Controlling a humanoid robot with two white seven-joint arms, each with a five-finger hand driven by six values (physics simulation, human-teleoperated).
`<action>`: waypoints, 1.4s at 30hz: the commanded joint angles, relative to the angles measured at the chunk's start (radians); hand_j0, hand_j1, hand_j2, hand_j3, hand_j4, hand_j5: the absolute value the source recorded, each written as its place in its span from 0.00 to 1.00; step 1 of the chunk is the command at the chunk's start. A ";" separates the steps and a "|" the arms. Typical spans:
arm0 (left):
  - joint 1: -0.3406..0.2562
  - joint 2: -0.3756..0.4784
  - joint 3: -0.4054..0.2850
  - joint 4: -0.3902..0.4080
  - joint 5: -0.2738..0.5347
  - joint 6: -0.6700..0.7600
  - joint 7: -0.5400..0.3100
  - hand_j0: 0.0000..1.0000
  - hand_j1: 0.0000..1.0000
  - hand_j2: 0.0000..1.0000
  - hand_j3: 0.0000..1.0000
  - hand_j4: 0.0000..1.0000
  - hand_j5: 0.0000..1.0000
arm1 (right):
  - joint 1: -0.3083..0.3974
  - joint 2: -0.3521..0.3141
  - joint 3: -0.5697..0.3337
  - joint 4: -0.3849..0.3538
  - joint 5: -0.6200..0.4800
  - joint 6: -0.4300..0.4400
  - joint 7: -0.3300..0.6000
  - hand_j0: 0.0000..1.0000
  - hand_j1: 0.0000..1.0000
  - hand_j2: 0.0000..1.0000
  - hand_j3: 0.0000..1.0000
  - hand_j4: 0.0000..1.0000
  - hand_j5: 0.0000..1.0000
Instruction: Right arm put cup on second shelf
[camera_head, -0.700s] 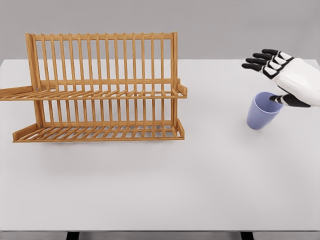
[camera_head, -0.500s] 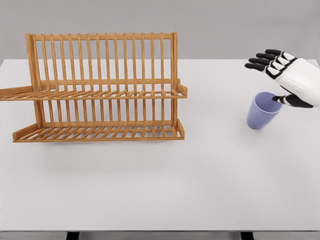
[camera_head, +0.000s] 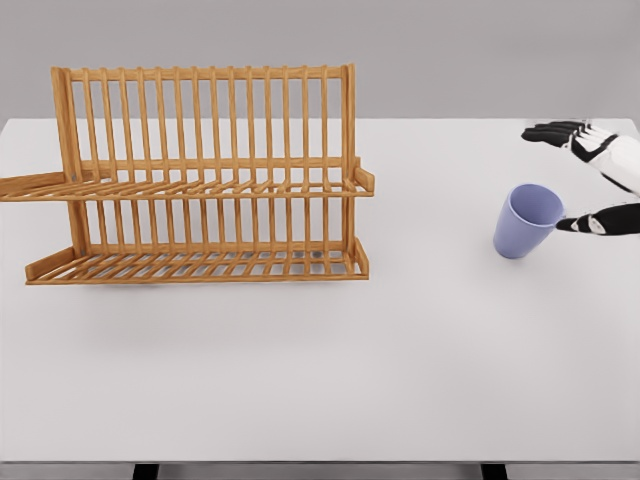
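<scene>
A pale blue cup (camera_head: 526, 220) stands on the white table (camera_head: 320, 350) at the right, leaning a little with its mouth toward the right. My right hand (camera_head: 585, 175) is at the right edge, just right of the cup, fingers spread and open, holding nothing. Its thumb tip (camera_head: 572, 224) is close to the cup's rim; I cannot tell if it touches. A wooden two-tier dish rack (camera_head: 200, 175) stands at the left, with its upper shelf (camera_head: 190, 188) and lower shelf (camera_head: 200, 265) both bare. The left arm is out of view.
The table's front edge runs along the bottom of the picture, with two dark legs showing below it. A grey wall rises behind the table.
My right hand has drawn back to the right, away from over the cup, and now shows only partly at the frame edge. The cup stays where it was.
</scene>
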 joint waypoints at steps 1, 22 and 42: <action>0.000 0.000 0.000 0.001 0.000 0.000 0.000 1.00 1.00 1.00 1.00 1.00 1.00 | 0.003 -0.008 -0.001 0.019 -0.114 0.003 0.060 1.00 1.00 1.00 1.00 1.00 1.00; 0.000 0.000 -0.002 0.001 0.000 0.000 0.000 1.00 1.00 1.00 1.00 1.00 1.00 | 0.002 0.041 0.002 0.151 -0.294 0.072 0.075 1.00 1.00 1.00 1.00 1.00 1.00; 0.000 0.000 0.000 0.001 0.000 0.000 0.000 1.00 1.00 1.00 1.00 1.00 1.00 | 0.015 0.145 0.013 0.276 -0.418 0.210 0.075 1.00 1.00 1.00 1.00 1.00 1.00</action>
